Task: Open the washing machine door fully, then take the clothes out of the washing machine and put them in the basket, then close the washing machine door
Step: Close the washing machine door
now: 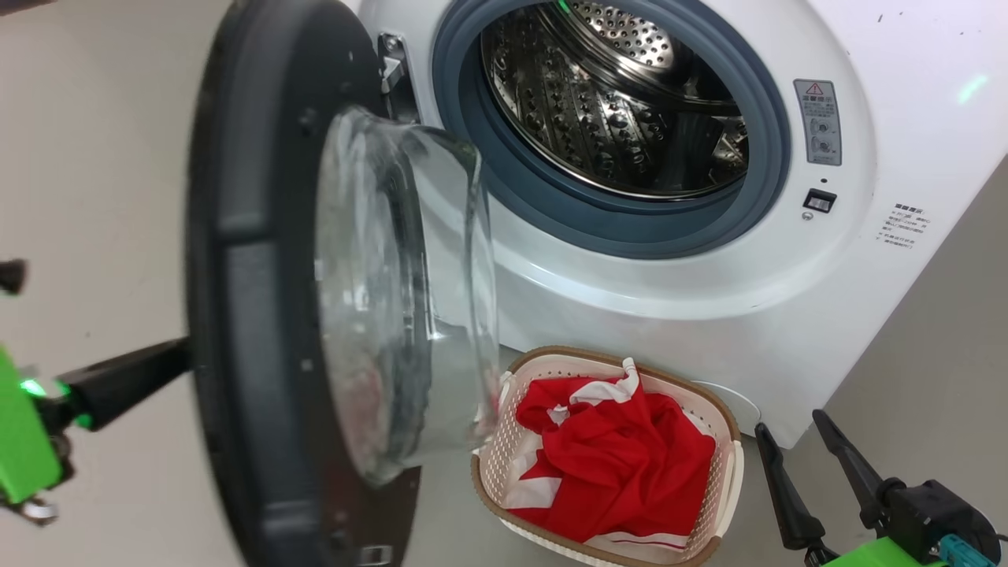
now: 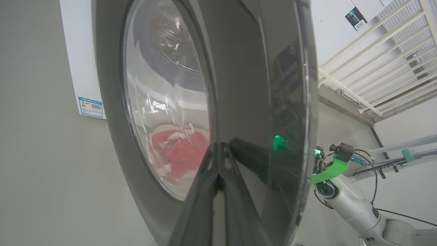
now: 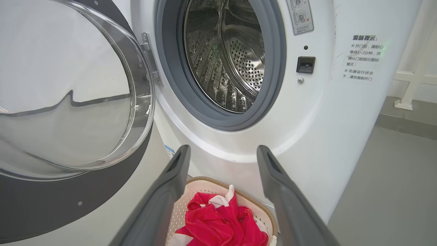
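Two steps done, one left: laundry unloaded, door not yet shut.

Right gripper [image 1: 790,423] hangs spread and empty beside the basket [image 1: 575,352], which holds the red-and-white clothes [image 1: 622,465] on the floor just in front of the washing machine [image 1: 866,260]. Left gripper [image 2: 218,148], fingers pinched together on nothing, sets its tips at the outer face of the open door [image 1: 252,315]. Beyond, the steel drum [image 1: 598,102] looks empty; only the closing appears to remain.
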Controlling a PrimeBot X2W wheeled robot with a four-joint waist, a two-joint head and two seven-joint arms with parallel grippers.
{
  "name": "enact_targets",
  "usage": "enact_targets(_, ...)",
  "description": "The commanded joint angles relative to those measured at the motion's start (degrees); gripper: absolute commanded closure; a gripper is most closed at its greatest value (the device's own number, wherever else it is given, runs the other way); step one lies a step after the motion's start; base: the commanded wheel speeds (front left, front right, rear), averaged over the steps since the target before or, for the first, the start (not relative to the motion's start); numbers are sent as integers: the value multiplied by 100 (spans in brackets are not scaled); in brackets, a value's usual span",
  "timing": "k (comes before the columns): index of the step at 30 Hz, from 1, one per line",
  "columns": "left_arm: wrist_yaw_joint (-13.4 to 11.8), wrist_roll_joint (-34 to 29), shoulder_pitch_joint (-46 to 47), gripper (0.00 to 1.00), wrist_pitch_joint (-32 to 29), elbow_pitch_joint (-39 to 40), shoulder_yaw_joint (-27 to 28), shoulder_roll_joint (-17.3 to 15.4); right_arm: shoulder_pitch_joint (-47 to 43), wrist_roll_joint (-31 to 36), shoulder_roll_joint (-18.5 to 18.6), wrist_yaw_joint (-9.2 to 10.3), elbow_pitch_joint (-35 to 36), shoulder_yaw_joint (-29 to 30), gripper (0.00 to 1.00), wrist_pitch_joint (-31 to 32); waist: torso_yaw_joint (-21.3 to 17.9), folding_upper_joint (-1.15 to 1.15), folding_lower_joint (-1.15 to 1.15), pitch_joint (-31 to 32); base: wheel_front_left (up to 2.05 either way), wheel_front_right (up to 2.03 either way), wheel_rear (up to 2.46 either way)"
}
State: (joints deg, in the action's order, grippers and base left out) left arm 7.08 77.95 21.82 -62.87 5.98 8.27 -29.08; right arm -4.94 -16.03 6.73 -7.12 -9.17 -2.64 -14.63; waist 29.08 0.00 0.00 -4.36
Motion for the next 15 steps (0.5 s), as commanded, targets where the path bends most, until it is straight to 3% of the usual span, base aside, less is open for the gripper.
enact_targets(1, 40, 118, 357, 100, 29, 266, 128, -164, 40, 102, 22, -36, 156, -107, 0, -37, -9, 0, 0, 9, 0, 0, 0)
enact_targets(7, 40, 49, 603, 100, 389, 439, -403, -68, -23, 119, -9, -36, 188, -43, 0, -37, -35, 0, 0, 32, 0, 0, 0)
enact_targets(15, 40, 6, 702, 100, 873, 231, -778, -293, -74, 135, -33, -36, 220, 11, 0, -37, -54, 0, 0, 61, 0, 0, 0)
